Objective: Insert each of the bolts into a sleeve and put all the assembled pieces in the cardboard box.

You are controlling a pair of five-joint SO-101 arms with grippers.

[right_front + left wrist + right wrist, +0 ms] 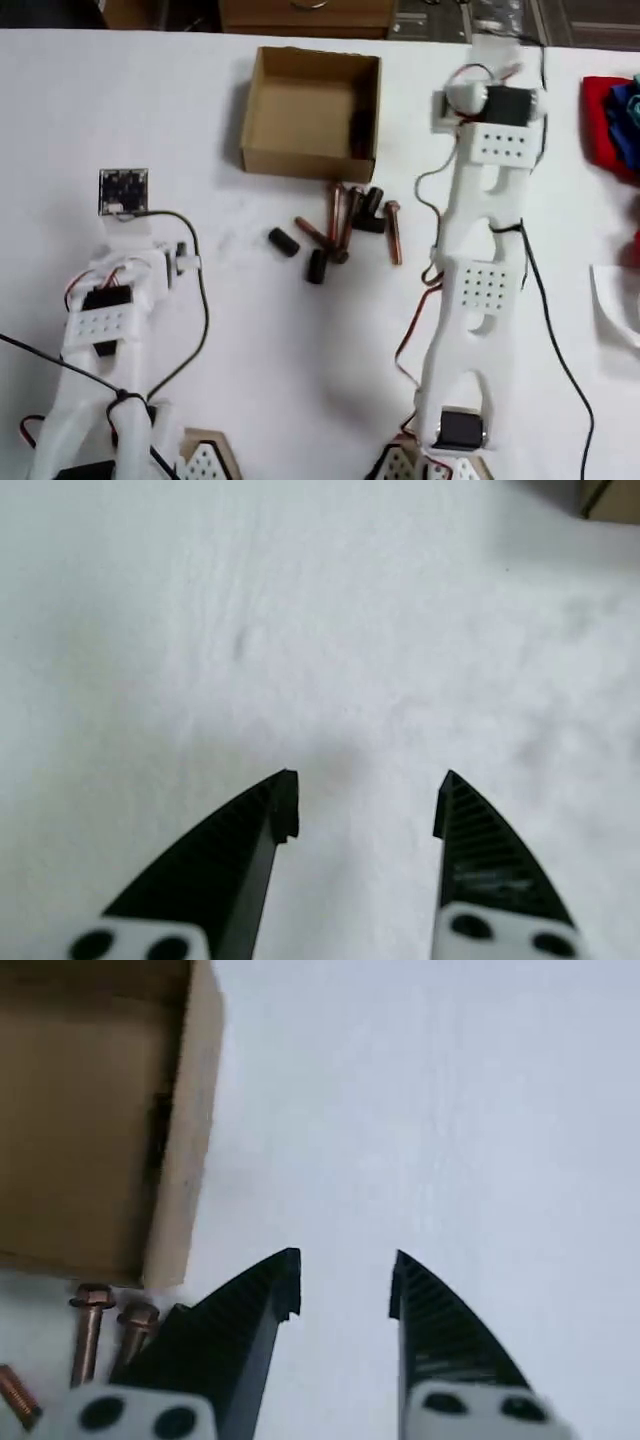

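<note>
Bolts (393, 232) and black sleeves (283, 241) lie loose on the table (250, 350), just beside the right gripper (345, 1280), whose fingers stand apart (the cardboard box (185, 1130) sits close beyond the bolts). The left gripper (365, 800), fingers likewise spread, hangs over white tabletop well apart from the pile.

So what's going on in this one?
Nothing is held yet. The left end effector is open over bare table, and the right end effector is open beside the cardboard box. The bolts and sleeves lie in a loose pile in front of the box, which has a dark piece inside.
</note>
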